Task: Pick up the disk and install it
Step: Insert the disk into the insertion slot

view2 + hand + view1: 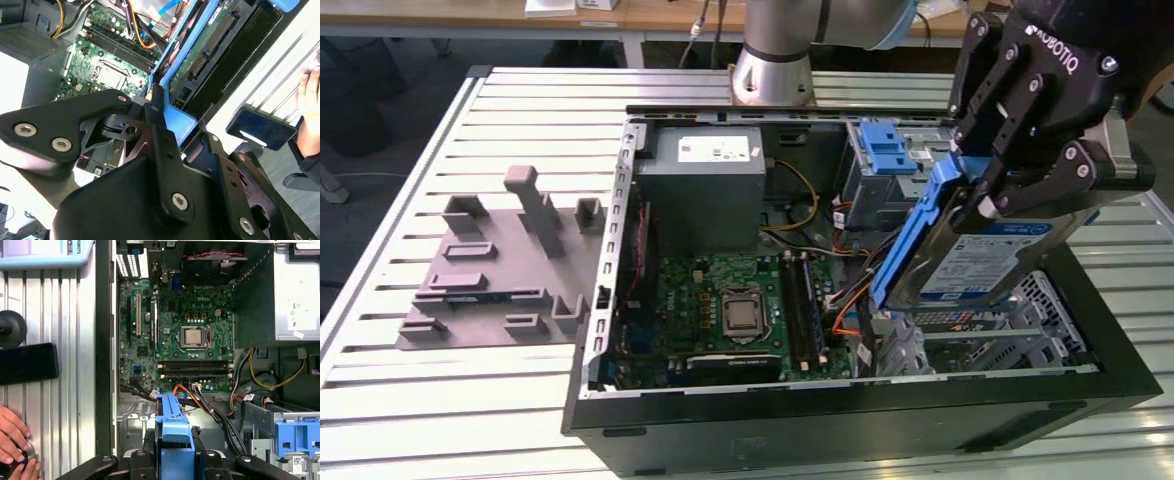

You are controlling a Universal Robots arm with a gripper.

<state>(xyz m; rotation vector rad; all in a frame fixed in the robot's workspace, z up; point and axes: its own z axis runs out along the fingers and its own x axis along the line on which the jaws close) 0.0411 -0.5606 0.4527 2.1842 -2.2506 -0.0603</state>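
Note:
The disk [983,262], a silver drive with a white-and-blue label in a blue plastic carrier, hangs upright and tilted over the drive cage [1027,335] at the exterior view's right end of the open computer case. My gripper [1003,198] is shut on its upper edge, one finger on each side. In the second wrist view the fingers [159,131] clamp the blue carrier [176,119], with the disk's circuit side and connector [212,42] beyond. The first wrist view looks down the carrier [172,416] into the case, with my gripper [174,460] around it.
The open case [607,300] holds the motherboard [727,310], a grey power supply box [707,185], loose cables and a blue latch strip [886,150]. A grey fixture [494,265] lies at the exterior view's left. A person's hand [12,437] and a black phone [27,362] are beside the case.

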